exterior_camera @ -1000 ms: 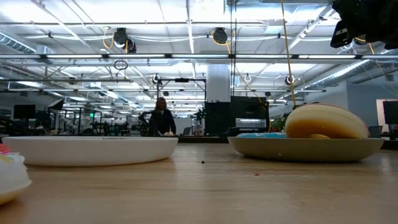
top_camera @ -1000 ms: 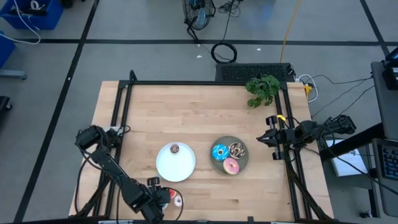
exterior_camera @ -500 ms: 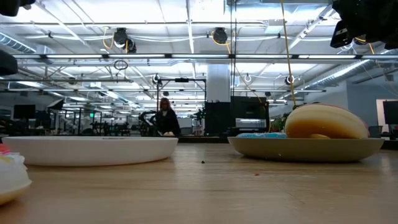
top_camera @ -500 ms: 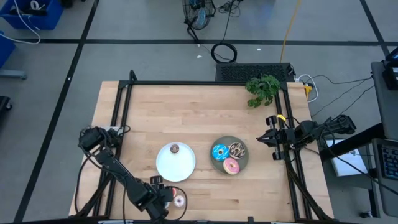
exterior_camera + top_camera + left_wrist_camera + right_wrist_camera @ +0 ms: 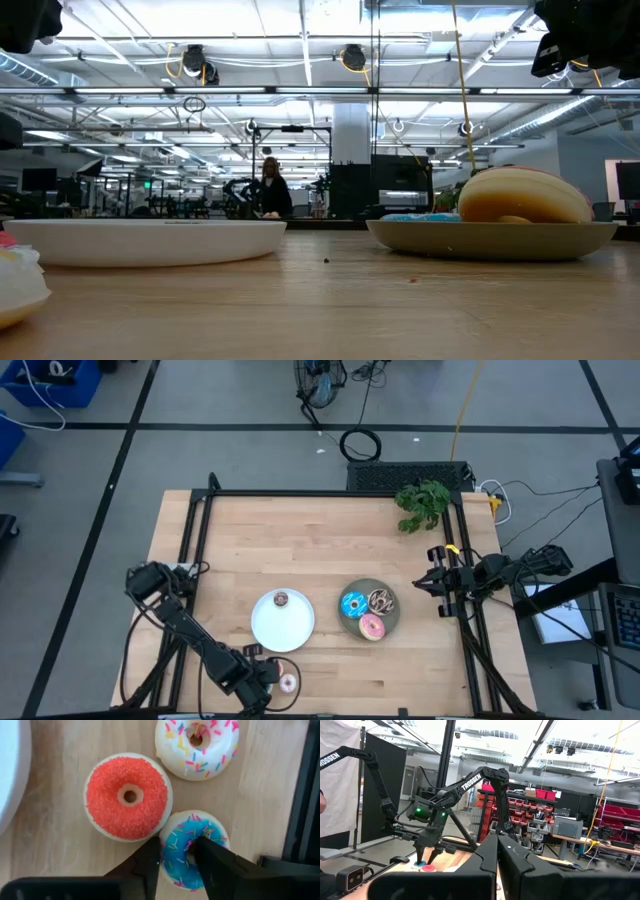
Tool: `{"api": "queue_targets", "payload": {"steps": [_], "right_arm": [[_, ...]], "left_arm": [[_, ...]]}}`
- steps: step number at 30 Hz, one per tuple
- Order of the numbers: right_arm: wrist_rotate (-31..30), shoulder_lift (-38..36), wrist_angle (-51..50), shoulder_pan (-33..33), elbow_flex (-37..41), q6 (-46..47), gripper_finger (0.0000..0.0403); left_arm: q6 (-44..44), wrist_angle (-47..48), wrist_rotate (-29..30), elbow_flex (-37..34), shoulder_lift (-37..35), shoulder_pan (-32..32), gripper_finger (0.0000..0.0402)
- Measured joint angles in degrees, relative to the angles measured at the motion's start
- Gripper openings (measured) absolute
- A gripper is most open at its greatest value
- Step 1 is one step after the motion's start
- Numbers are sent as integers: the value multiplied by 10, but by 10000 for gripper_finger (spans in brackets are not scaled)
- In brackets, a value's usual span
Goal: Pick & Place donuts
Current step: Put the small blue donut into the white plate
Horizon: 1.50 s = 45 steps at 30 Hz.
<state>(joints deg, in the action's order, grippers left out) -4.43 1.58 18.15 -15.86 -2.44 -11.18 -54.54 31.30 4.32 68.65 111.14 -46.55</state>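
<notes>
**Wooden table, left claw on a blue donut**

Wood tabletop point(image 5: 300, 550) carries a white plate point(image 5: 283, 622) and a grey plate point(image 5: 368, 610). At its near edge, the left gripper point(image 5: 177, 857) pinches one side of the tiny blue donut point(image 5: 192, 850), one finger through its hole, red donut point(image 5: 127, 797) touching alongside. The right gripper point(image 5: 418, 587) waits closed by the right rail.

Tiny red donut point(image 5: 128, 797), white donut point(image 5: 196, 740) and blue donut point(image 5: 192, 851) lie flat, seemingly touching.
</notes>
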Motion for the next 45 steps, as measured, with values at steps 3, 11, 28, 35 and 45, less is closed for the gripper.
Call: {"api": "queue_targets", "payload": {"steps": [3, 11, 28, 35, 45], "right_arm": [[0, 0, 0, 0, 0, 0, 0], [0, 0, 0, 0, 0, 0, 0], [0, 0, 4, 0, 0, 0, 0], [0, 0, 4, 0, 0, 0, 0], [0, 0, 4, 0, 0, -2, 0]], "left_arm": [[-1, -5, -8, -5, -1, 2, 109], [9, -1, -50, -5, -5, 4, 23], [88, 273, 103, 52, -124, 34, 17], [156, 280, 138, 17, -124, 98, 12], [243, 227, 104, -57, -124, 198, 8]]}}
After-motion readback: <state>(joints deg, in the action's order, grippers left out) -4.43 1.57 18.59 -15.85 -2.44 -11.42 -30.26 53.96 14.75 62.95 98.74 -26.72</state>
